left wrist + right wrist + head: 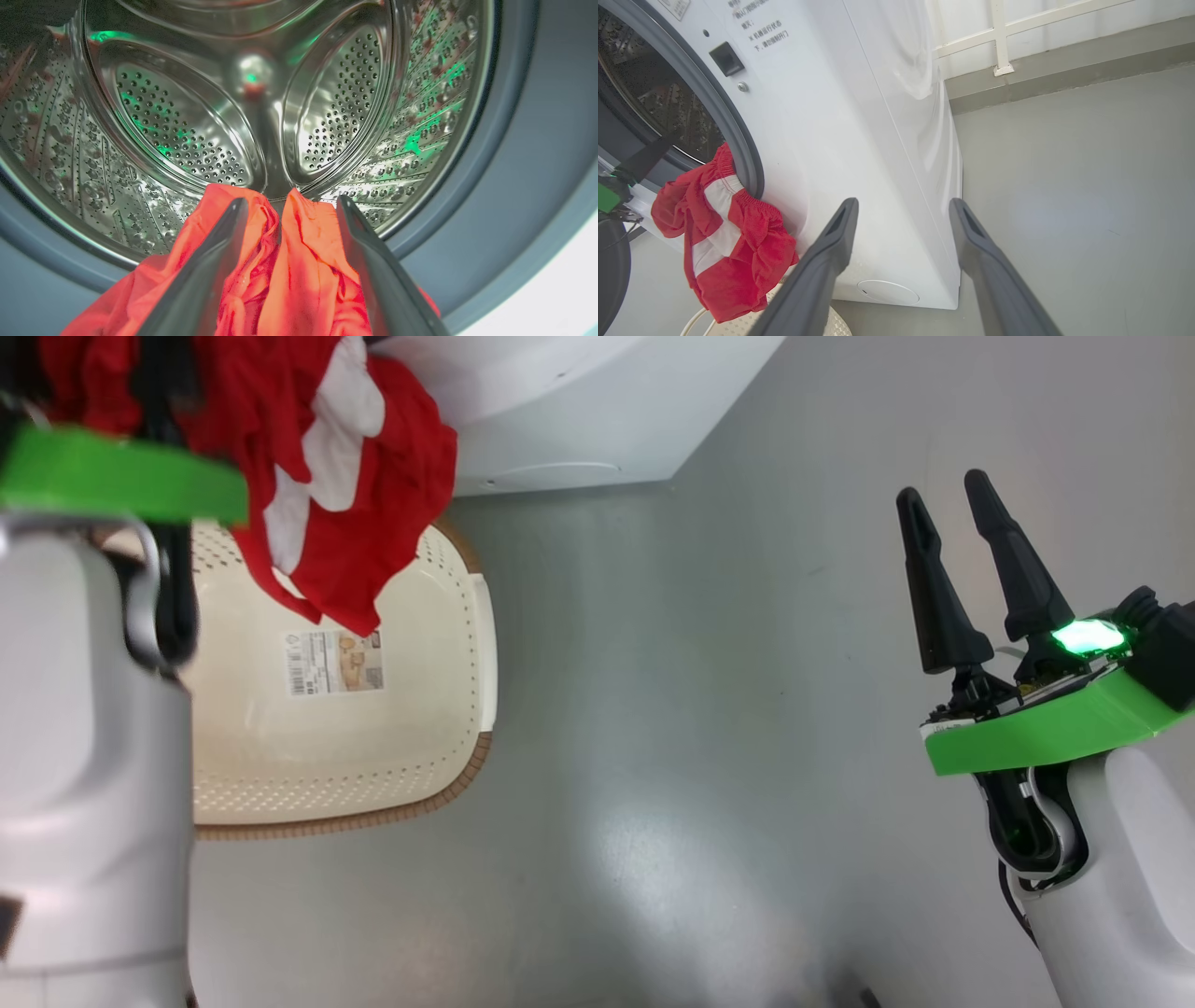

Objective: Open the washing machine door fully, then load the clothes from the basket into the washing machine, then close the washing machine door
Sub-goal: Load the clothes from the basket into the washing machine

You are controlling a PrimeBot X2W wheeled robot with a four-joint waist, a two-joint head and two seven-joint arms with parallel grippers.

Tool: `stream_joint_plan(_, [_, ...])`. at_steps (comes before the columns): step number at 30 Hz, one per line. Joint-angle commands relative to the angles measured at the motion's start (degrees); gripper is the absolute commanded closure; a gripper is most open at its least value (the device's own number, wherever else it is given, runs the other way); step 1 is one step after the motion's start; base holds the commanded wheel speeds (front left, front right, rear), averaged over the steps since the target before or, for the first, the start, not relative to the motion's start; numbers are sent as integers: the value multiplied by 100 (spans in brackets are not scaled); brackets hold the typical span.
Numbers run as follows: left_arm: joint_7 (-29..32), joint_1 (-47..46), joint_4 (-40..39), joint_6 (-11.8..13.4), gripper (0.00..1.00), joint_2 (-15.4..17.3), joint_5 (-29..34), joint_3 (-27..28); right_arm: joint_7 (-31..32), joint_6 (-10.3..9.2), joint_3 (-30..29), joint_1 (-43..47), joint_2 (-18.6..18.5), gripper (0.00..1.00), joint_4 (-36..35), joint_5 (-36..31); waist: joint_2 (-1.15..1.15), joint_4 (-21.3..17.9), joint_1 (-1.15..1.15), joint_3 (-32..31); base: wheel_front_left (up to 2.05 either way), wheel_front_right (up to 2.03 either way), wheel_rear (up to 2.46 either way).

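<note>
The washing machine (840,116) stands with its mouth open, and its steel drum (187,130) shows inside the grey gasket (490,196). The red and white clothes (728,233) hang out of the mouth over the gasket's lower lip, above the basket (467,644). My left gripper (293,200) points into the drum with its fingers spread wide, and red clothes (303,261) are bunched between and below them. To the right of the machine, my right gripper (941,485) stands open and holds nothing. I cannot make out the washing machine door for sure.
The basket's floor carries a label sticker (334,663) and no clothes. Grey floor (709,709) spreads between the basket and my right arm. A white railing foot (1003,70) and a low kerb stand behind the machine. A round service flap (887,291) sits low on its front.
</note>
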Motion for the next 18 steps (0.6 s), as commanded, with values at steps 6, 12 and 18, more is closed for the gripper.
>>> stream_joint_plan(6, [4,1254,-1337,-47,0,121,87,308,-27,52,8,252,-123,0,-164,33,0,136,0,-153,0,0,0])
stream_joint_plan(12, [4,2263,-2381,-77,0,-79,85,436,-27,52,-95,250,-148,0,-250,1,0,174,0,-78,0,0,0])
stream_joint_plan(18, [4,3011,-3061,-141,0,-232,42,556,-27,52,-126,214,-136,0,-319,-31,0,168,0,1,0,0,0])
